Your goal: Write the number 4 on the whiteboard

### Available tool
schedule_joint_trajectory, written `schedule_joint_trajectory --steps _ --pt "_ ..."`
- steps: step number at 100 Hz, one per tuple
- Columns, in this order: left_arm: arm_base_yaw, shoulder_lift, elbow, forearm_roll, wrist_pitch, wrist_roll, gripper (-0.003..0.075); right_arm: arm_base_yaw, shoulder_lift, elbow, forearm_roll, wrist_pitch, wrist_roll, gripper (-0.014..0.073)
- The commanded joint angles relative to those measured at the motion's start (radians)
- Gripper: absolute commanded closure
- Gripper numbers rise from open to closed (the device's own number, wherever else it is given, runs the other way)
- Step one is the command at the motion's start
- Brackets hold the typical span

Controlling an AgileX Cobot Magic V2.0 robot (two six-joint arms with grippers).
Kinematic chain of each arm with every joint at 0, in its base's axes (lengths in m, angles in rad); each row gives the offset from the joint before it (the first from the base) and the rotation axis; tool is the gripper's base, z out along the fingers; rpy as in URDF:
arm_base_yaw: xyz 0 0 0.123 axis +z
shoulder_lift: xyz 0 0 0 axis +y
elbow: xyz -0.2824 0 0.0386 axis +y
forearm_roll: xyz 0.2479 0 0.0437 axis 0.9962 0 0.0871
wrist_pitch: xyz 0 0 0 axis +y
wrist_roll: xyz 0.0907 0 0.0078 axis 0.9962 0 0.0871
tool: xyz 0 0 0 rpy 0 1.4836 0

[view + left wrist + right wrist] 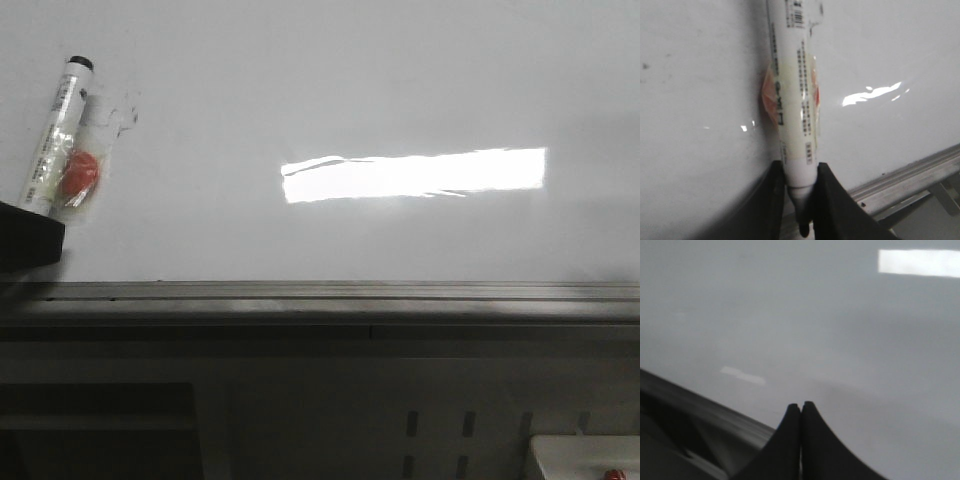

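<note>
While my left gripper [799,187] pinches the slim white marker [792,95] against the glossy whiteboard [350,90], my right gripper [800,412] sits pressed closed on nothing. Can't make out the number 4; only faint smudgy reflections by the marker's black tip.

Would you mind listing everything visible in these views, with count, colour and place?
whiteboard: one, glossy white, fills the scene; no digit visible on it
glare patch: one, bright white rectangle, right of the board's centre
edge rail: one, grey metal, along the board's near edge
marker: one, white barrel with black print and a black end, red-orange patch taped to it, far left of the board
perforated panel: one, grey, below the rail
left gripper: black fingers closed on the marker
right gripper: black fingers pressed together, empty, over the board
</note>
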Motion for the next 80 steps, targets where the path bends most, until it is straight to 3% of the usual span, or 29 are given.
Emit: schedule_joint_trajectory --steps 1,27,37,45,56,80 --pt "-0.003 -0.006 -0.027 0.098 -0.105 0.002 0.0741 0.092 0.013 -0.078 0.002 -0.029 0.001 0.0658" --pt "-0.003 -0.07 -0.027 0.535 -0.154 0.002 0.074 0.354 0.142 -0.36 0.002 0.167 0.001 0.0631" --pt "-0.003 -0.087 -0.026 0.71 -0.203 0.002 0.074 0.418 0.228 -0.47 0.002 0.251 0.001 0.0488" --pt "-0.003 -0.091 -0.026 0.818 -0.253 0.002 0.074 0.45 0.288 -0.543 0.002 0.328 0.001 0.0288" --pt "-0.003 -0.089 -0.026 0.9 -0.277 0.002 0.074 0.475 0.35 -0.612 0.002 0.376 -0.001 0.0149" --pt "-0.003 -0.089 -0.02 1.069 -0.349 0.002 0.0741 0.485 0.398 -0.671 0.002 0.351 -0.003 0.0146"
